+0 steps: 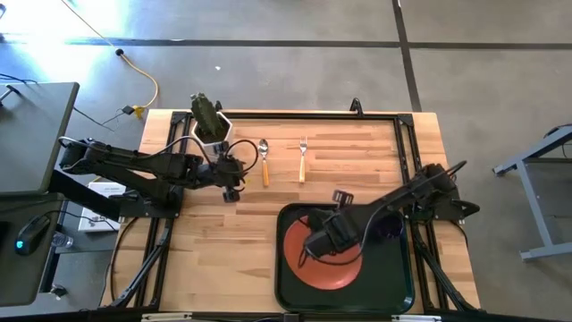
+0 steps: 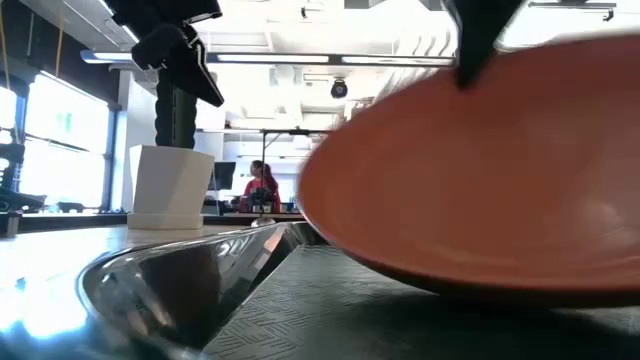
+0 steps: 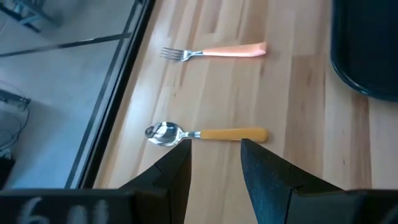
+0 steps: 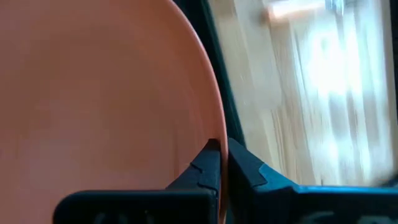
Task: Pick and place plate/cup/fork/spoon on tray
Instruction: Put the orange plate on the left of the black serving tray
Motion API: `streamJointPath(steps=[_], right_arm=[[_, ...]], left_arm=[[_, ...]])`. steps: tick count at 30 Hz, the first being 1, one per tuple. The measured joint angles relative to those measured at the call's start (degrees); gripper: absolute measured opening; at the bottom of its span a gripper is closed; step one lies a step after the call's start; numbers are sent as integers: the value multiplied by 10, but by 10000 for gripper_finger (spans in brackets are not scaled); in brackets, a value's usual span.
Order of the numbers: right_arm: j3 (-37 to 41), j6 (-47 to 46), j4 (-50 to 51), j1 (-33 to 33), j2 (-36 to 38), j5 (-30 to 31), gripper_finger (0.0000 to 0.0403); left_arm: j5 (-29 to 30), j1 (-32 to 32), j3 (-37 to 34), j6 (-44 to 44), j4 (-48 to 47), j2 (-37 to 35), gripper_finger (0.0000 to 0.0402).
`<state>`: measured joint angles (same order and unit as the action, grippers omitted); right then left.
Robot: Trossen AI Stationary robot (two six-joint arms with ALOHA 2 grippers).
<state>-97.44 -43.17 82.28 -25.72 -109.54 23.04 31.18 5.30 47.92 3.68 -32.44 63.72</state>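
Right tool is clenched on the rim of the plate, fingers pinching its edge (the wrist view shows almost no gap). Plate sits inside the tray, over its left half; from the low view it looks tilted. Can't tell whether it rests flat.

Left tool is released, fingers spread, hovering over the desk just beside the spoon. Spoon and fork lie on the desk side by side, apart, near the back edge, both outside the tray. White pot with a cactus stands at the back left. Cup is discernible in the tray's right side (arm partly covers it).
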Motion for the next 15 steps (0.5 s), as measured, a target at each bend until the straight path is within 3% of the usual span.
streamJointPath(steps=[7, 11, 15], right_arm=[[170, 13, -178, 32, 32, -83, 0], [205, 12, -210, 48, 34, -106, 5], [211, -6, -202, 55, 35, -99, 39]], left_arm=[[-12, -1, 0, 15, 7, 0, 127], [-13, -10, 0, 14, 41, 0, 126], [-12, -22, 0, 15, 62, 2, 126]])
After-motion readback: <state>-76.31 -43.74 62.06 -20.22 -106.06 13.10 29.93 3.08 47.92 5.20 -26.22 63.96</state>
